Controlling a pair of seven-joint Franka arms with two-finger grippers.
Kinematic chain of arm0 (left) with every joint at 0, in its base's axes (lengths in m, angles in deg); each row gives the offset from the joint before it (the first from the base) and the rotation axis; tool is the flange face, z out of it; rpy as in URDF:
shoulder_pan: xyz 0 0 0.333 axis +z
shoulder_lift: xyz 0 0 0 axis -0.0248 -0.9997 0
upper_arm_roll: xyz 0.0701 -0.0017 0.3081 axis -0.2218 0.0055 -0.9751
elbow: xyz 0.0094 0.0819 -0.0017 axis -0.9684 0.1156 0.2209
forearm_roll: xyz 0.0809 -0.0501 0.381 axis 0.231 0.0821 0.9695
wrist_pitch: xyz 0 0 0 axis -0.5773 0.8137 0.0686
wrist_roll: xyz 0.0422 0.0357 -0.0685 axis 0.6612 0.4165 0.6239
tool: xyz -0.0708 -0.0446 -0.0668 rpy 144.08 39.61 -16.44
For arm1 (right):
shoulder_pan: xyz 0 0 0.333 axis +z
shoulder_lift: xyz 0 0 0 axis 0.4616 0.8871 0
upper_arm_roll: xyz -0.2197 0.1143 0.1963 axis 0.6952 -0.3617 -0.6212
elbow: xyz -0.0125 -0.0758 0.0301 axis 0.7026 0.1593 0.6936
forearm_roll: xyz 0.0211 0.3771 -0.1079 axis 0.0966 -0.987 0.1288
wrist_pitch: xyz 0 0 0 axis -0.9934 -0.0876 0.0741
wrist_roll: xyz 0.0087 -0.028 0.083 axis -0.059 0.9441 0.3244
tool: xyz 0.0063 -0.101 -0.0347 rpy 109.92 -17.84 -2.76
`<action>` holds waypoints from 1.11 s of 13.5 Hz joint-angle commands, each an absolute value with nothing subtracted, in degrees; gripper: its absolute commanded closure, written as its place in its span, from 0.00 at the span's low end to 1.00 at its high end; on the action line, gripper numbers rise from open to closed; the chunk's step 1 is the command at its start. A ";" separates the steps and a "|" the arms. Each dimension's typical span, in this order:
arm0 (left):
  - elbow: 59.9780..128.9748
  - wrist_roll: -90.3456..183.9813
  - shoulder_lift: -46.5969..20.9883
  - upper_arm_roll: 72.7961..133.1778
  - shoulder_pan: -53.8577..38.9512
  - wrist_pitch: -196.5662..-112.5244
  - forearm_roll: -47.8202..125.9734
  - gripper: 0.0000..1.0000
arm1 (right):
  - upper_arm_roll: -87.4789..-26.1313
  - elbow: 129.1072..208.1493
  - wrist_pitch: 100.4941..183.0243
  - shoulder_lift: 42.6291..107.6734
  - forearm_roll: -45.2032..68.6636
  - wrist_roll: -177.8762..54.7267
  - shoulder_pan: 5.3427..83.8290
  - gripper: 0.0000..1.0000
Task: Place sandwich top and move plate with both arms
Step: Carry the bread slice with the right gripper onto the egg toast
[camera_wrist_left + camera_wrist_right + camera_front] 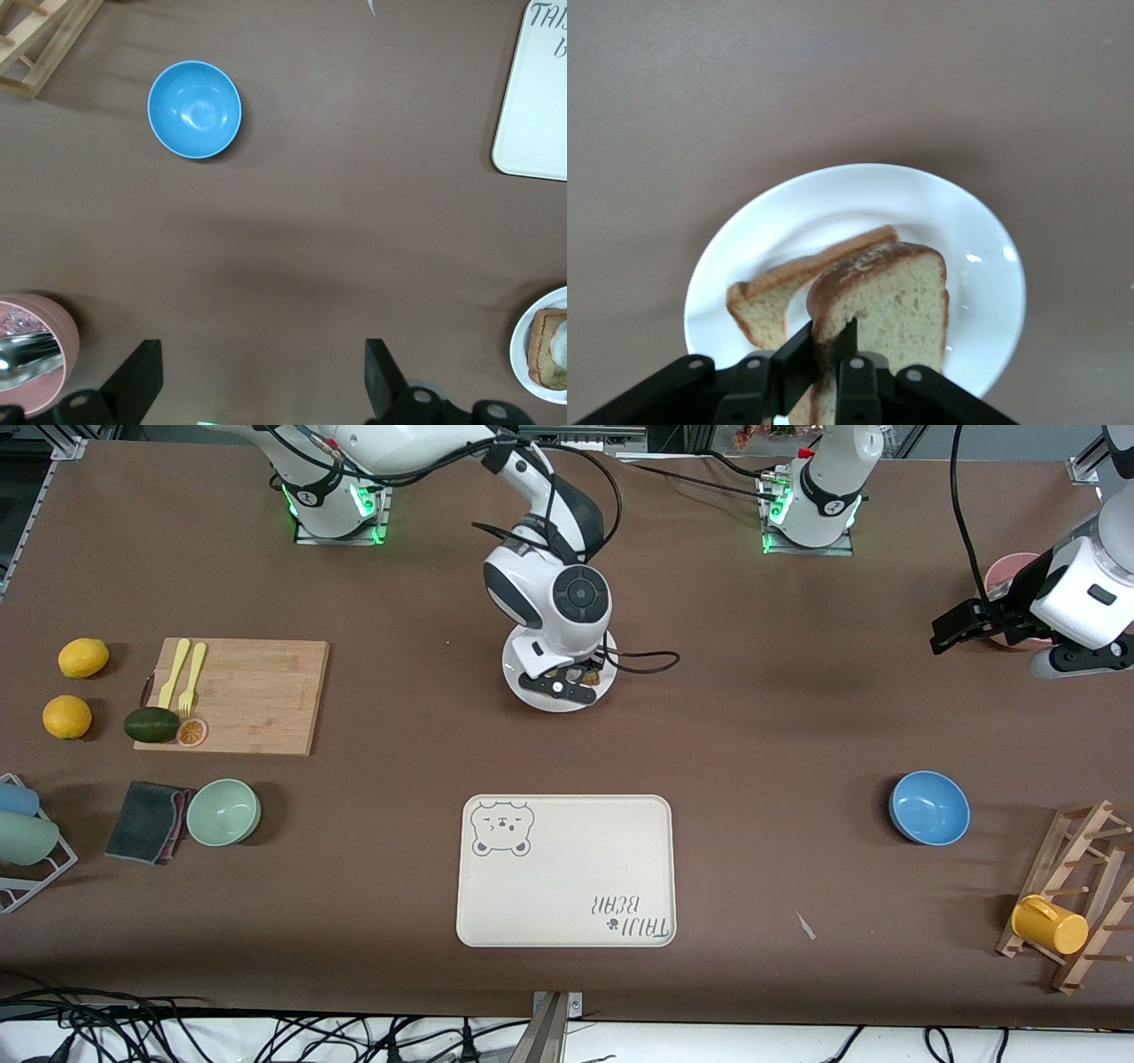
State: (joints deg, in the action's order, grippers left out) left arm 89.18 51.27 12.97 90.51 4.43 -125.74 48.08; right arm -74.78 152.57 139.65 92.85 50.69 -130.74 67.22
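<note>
Pale tan bread, the sandwich top point(881, 301), stands on edge between my right gripper point(831, 354) fingers, pinched at its crust so I can carry it flat-side outward and tip it down cleanly. I hold it just over the plate point(983, 257), where the other slice point(766, 297) already lies waiting to be covered. That plate sits mid-table, between my two bases and farther from the front camera than the tray point(567, 872). My left gripper point(261, 381) hangs spread wide over bare table toward its own end, near the pink cup point(35, 350); it waits there, I judge, to keep clear until the plate needs both of us.
</note>
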 commanded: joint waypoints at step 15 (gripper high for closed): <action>88.98 51.97 12.82 90.73 4.32 -124.83 44.99 0.00 | -73.15 150.38 130.57 81.50 49.90 -114.89 55.02 0.00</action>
State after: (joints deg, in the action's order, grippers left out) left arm 89.18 51.32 12.94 90.73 4.30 -125.42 46.64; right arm -72.99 149.25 133.31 85.00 50.67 -120.07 58.33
